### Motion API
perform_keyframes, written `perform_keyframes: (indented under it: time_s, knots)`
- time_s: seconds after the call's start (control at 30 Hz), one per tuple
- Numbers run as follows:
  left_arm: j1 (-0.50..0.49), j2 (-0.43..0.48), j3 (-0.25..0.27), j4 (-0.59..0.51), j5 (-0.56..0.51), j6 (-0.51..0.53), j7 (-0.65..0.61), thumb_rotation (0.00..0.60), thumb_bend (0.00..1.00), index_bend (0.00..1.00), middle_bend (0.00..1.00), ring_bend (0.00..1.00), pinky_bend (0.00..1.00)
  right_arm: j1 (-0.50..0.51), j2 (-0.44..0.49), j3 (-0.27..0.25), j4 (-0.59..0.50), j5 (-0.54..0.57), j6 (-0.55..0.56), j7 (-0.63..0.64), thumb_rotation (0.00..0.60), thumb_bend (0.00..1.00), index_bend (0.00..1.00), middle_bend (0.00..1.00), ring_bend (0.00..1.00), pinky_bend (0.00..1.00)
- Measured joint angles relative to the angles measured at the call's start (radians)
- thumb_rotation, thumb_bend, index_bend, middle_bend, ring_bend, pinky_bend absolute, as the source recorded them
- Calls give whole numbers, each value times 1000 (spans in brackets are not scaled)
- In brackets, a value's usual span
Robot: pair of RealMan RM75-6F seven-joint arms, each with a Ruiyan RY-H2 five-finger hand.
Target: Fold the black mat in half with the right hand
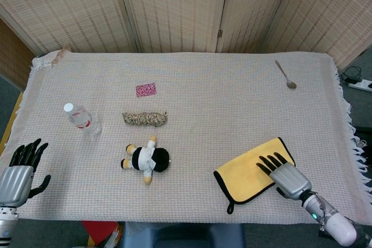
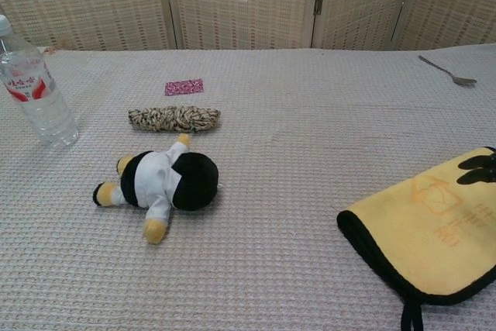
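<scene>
The mat (image 1: pixel 245 175) lies flat near the table's front right; its yellow face is up, with black edging and a small black loop at its near corner. In the chest view the mat (image 2: pixel 426 226) fills the lower right. My right hand (image 1: pixel 286 176) hovers with fingers spread at the mat's right end, fingertips over the yellow cloth, holding nothing. Only its dark fingertips (image 2: pixel 477 170) show at the chest view's right edge. My left hand (image 1: pixel 20 172) stays open at the table's front left corner, far from the mat.
A black-and-white plush toy (image 1: pixel 146 158) lies left of the mat. Behind it are a braided rope bundle (image 1: pixel 145 118) and a pink packet (image 1: pixel 146 89). A water bottle (image 1: pixel 81 118) stands at the left, and a spoon (image 1: pixel 285 75) lies at the back right.
</scene>
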Motion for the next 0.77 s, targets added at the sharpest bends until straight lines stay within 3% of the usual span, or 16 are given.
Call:
perform_keyframes:
  time_s: [0.23,0.37,0.47,0.57,0.77]
  knots:
    - [4,-4,9,-20,23,13,18,600,439,0,0,0,0,-116,40,9,-17,-121,311,168,600,444,0,0,0,0]
    - [14,4,18,-36,53,41,19,600,441,0,0,0,0,-255,37,23,-6,-135,539,191,600,443,0,0,0,0]
    - [23,11,30,-49,80,60,17,600,441,0,0,0,0,-367,21,30,10,-123,647,187,600,444,0,0,0,0]
    - [28,17,43,-60,106,66,15,600,442,0,0,0,0,-436,-1,37,34,-109,702,218,600,444,0,0,0,0]
    - [35,18,58,-72,138,75,25,600,442,0,0,0,0,-464,-1,56,72,-112,708,301,600,445,0,0,0,0]
